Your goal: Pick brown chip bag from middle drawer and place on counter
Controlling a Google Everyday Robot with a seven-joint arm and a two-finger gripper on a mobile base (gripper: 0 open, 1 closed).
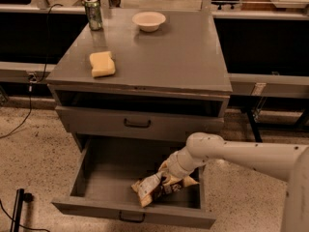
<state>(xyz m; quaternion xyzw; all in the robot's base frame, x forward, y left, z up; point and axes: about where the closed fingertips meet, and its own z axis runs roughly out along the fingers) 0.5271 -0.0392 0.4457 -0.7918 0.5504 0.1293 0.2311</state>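
The brown chip bag [157, 189], crinkled dark brown with cream panels, lies in the front right part of the open middle drawer [104, 178], the lowest tier. My gripper [167, 174] reaches down into the drawer from the right and sits right on the bag's upper middle, touching it. The white arm [231, 151] comes in from the lower right. The grey counter [164, 57] is the cabinet's flat top, above the drawers.
On the counter stand a yellow sponge block [102, 64] at the left, a can [93, 13] at the back left and a white bowl [148, 21] at the back. A closed grey drawer front [137, 123] overhangs the open drawer. Cables run along the floor at the left.
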